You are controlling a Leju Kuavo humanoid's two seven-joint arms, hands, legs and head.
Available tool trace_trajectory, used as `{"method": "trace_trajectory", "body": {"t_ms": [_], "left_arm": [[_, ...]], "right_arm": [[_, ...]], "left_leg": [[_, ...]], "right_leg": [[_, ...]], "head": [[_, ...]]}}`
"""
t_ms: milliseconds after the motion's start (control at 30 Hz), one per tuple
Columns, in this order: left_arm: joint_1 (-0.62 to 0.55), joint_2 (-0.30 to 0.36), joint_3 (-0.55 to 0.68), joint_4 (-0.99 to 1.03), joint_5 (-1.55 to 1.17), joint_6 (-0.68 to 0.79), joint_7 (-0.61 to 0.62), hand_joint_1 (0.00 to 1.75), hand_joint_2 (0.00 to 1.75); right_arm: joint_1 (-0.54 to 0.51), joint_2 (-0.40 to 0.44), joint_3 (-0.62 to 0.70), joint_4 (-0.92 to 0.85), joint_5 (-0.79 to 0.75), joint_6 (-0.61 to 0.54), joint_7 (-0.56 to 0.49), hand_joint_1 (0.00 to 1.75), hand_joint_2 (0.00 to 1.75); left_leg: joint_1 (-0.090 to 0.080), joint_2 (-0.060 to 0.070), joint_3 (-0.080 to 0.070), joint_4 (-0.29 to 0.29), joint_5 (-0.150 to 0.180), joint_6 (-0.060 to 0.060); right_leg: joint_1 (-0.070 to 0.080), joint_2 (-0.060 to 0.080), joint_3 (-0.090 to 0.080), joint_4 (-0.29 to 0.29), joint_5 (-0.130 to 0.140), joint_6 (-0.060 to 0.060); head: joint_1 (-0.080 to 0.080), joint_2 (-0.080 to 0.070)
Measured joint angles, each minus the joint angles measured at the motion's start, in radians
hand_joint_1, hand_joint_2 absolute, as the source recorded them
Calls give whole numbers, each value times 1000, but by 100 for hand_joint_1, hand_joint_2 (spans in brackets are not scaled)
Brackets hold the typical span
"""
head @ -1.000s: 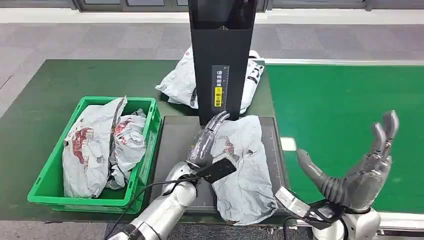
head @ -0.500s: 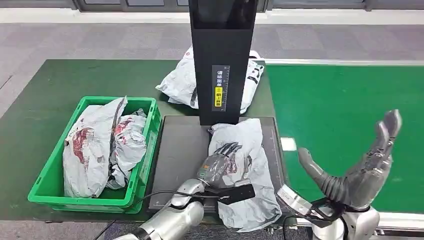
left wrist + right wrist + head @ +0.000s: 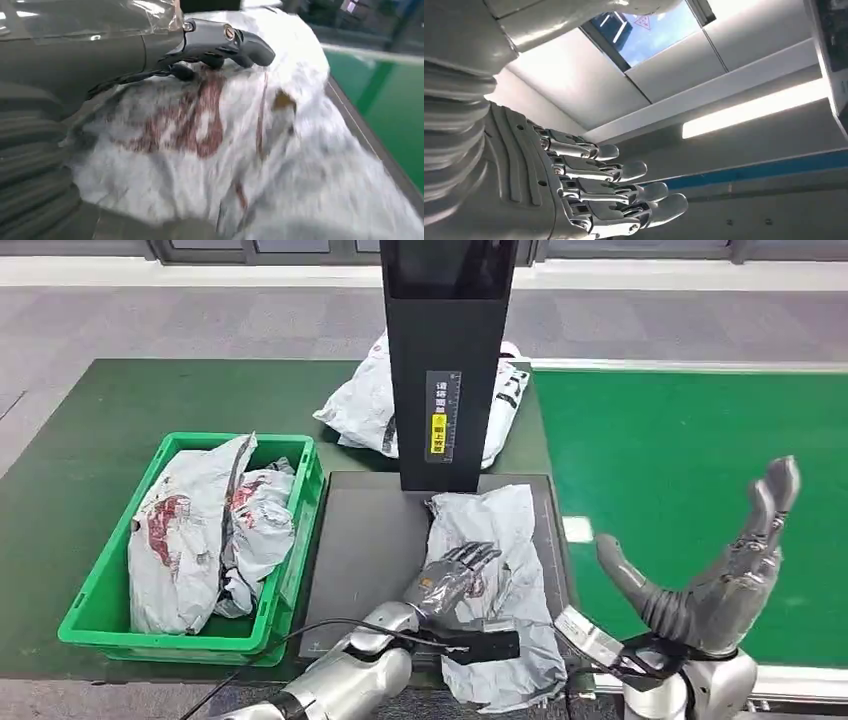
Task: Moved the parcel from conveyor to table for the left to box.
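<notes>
Ceiling behind empty right hand (image 3: 589, 195); left hand (image 3: 452, 575) on parcel (image 3: 500, 580)

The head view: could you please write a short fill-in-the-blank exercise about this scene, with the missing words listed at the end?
1. The left hand rests on a grey parcel that lies on the dark ____.
2. The crate that holds other parcels is ____ in colour.
3. The right hand is raised over the conveyor and holds ____.
4. Another parcel lies behind the black ____.

Missing words: platform; green; nothing; column
</notes>
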Motion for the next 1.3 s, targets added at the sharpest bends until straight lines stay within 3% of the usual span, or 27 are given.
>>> {"method": "trace_trajectory", "body": {"t_ms": [533,767,833,933,1033,1167,1300], "left_arm": [[-31,0,-99,36,-63,-7,96,175,175],[-28,1,-116,61,-264,261,288,175,175],[-15,9,-103,26,-443,363,384,175,175],[45,43,13,-172,-719,392,406,175,175],[59,111,62,-402,-723,397,541,175,175],[42,251,62,-669,-724,399,720,175,175],[48,354,103,-874,-724,399,701,175,175]], "right_arm": [[-10,0,-1,16,0,0,0,0,175],[-9,0,-3,16,2,0,0,0,175],[-7,0,-11,15,1,0,0,0,175],[-4,0,-19,8,0,0,0,0,175],[-4,0,-22,8,3,0,0,0,175],[-3,0,-30,8,3,0,0,0,175],[1,0,-44,0,0,0,0,0,175]], "left_leg": [[0,0,5,0,0,1],[0,2,5,0,0,1],[0,3,4,0,0,1],[0,2,3,0,1,1],[0,6,2,0,1,0],[1,4,2,0,1,-1],[2,4,2,-1,2,-1]], "right_leg": [[0,-1,5,0,-1,0],[0,1,3,0,0,0],[0,2,2,0,0,0],[0,2,2,1,0,0],[0,6,-1,1,1,-1],[1,5,-1,1,1,-1],[1,5,-1,2,1,-2]], "head": [[0,0],[0,0],[0,0],[0,0],[0,0],[0,0],[0,0]]}}
